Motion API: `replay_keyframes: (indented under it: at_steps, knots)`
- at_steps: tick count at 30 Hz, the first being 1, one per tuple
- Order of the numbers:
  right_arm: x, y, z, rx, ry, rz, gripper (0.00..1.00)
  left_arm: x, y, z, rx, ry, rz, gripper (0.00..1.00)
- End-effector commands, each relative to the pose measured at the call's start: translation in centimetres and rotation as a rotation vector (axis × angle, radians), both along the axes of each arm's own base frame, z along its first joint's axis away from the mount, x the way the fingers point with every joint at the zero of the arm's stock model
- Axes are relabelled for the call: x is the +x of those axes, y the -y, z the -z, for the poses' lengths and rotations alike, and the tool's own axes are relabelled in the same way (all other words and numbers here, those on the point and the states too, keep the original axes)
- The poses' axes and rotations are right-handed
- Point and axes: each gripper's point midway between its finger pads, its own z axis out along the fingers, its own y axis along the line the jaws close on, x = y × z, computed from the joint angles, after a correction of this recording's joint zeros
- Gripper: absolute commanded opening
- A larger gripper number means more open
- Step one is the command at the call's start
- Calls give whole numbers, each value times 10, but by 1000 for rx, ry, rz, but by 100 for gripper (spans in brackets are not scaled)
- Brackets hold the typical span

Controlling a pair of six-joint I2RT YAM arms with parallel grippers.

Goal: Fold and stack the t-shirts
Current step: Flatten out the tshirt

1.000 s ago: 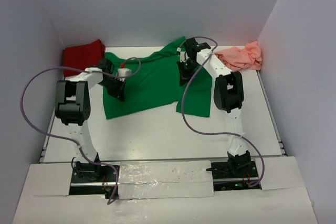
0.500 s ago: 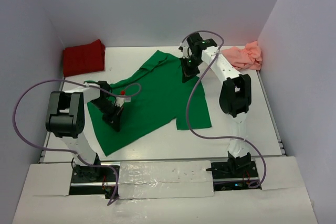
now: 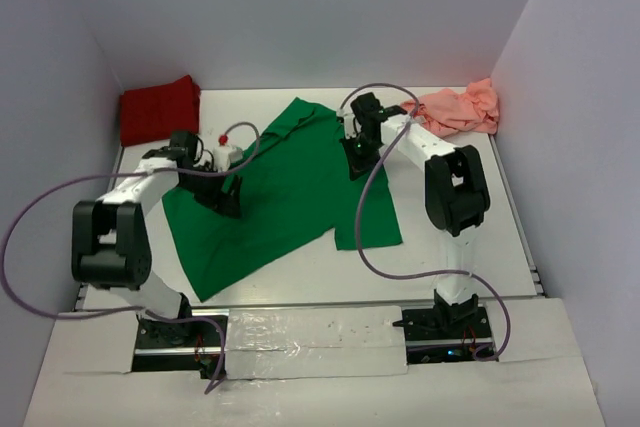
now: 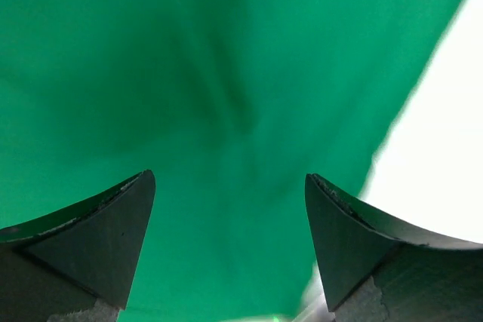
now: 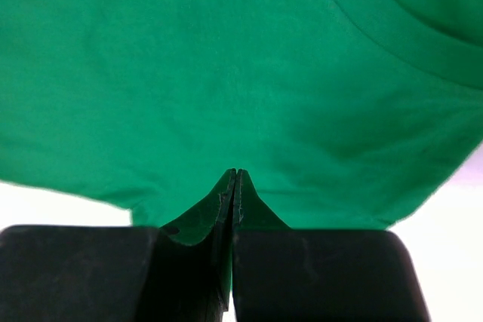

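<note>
The bright green t-shirt [image 3: 290,192] lies spread across the middle of the table, its lower left corner reaching toward the near edge. My left gripper [image 3: 226,203] hangs just above the shirt's left part, open, with only green cloth [image 4: 226,73] below the jaws [image 4: 226,186]. My right gripper [image 3: 357,165] is at the shirt's far right part, near the collar band [image 5: 392,28], and its fingers [image 5: 233,175] are shut above the green fabric. The dark red t-shirt [image 3: 158,109] lies folded at the back left. At the back right the salmon pink t-shirt [image 3: 462,107] sits crumpled.
White walls close in the table on the left, back and right. Purple cables loop off both arms, the left one [image 3: 40,209] sweeping wide over the table's left edge. Bare table [image 3: 470,217] shows to the right of the green shirt.
The green shirt was dragged toward the near left and laid out flatter. My left gripper has opened, let go of the shirt and moved back a little. The right gripper stays shut.
</note>
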Motion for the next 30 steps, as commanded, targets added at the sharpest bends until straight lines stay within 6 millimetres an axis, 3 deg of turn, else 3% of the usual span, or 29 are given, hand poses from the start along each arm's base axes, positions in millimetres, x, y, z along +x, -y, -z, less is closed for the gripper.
replay_keyframes:
  at_steps: [1, 2, 4, 6, 7, 10, 14, 15, 21, 30]
  knots:
    - [34, -23, -27, -16, 310, -70, 0, 98, -1, -80, -86, 514, -211, 90]
    - [34, -26, -24, -25, 321, -75, 0, 108, -6, -113, -97, 655, -270, 91]
    - [35, -35, -17, -30, 341, -84, 0, 125, -20, -143, -149, 774, -418, 91]
    - [36, -41, -11, -25, 352, -77, 0, 134, -33, -148, -181, 765, -576, 91]
    - [38, -44, -8, -20, 364, -74, 0, 146, -42, -172, -200, 891, -614, 92]
    - [42, -49, 0, -50, 345, -71, 0, 154, -61, -193, -179, 969, -723, 93]
    - [29, -37, 30, -156, 233, -69, 0, 150, -73, -212, -175, 1009, -797, 93]
    - [25, -32, 36, -181, 216, -74, 0, 147, -85, -212, -164, 1011, -819, 93]
    - [-18, 4, 58, -319, 86, -91, 0, 136, -106, -208, -100, 977, -844, 93]
    - [-96, 41, 78, -400, -154, -138, 0, 117, -110, -213, -92, 939, -816, 93]
